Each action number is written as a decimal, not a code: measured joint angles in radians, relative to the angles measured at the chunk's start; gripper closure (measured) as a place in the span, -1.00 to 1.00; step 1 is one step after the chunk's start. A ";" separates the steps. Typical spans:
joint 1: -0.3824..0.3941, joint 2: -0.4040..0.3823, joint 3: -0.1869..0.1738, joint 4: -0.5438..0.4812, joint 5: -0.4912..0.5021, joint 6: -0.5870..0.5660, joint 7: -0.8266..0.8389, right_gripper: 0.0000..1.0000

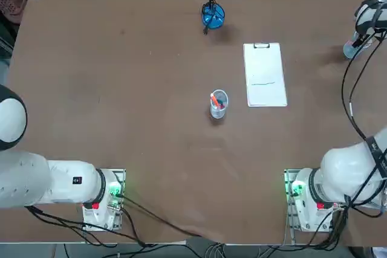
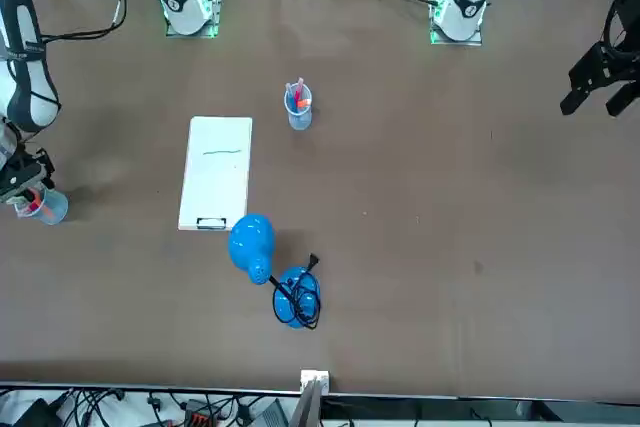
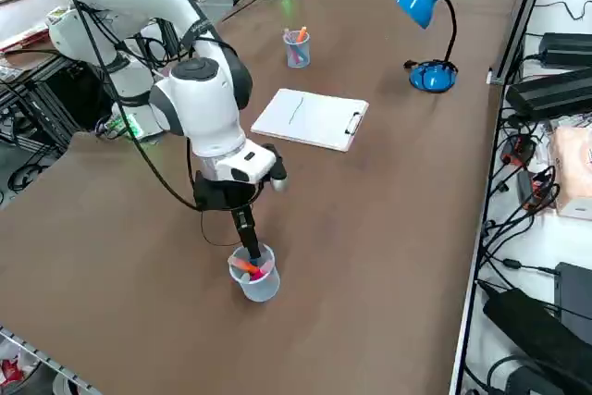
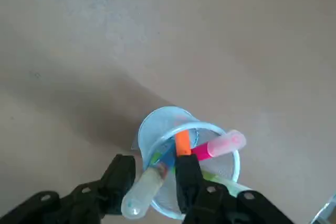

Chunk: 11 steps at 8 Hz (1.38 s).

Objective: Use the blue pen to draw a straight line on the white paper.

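My right gripper [image 4: 155,182] hangs over a clear cup [image 4: 157,124] at the table's far right edge, its fingers dipped into the cup's mouth. The blue pen [image 4: 167,160], with a pale translucent cap, leans out of the cup between the two fingers. They stand open, close on either side of it, with a thin gap on one side. The same gripper [image 3: 248,245] and cup [image 3: 255,277] show in the right side view. The white paper [image 1: 264,77] lies on its clipboard mid-table, a faint line across it, well away from the gripper [image 1: 357,41].
An orange pen [image 4: 182,142] and a pink pen [image 4: 221,144] share the cup. A second clear cup of pens [image 1: 218,104] stands left of the paper. A blue desk lamp [image 1: 213,15] stands at the far edge.
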 joint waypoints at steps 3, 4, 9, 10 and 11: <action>0.001 -0.001 0.004 0.002 0.000 -0.002 0.000 0.46; 0.002 -0.002 0.006 0.002 0.000 -0.003 0.000 0.50; 0.001 -0.006 0.006 0.032 0.000 -0.008 0.000 0.54; 0.000 -0.006 0.005 0.047 0.000 -0.018 -0.001 0.57; 0.000 -0.006 0.005 0.057 0.000 -0.029 -0.001 0.57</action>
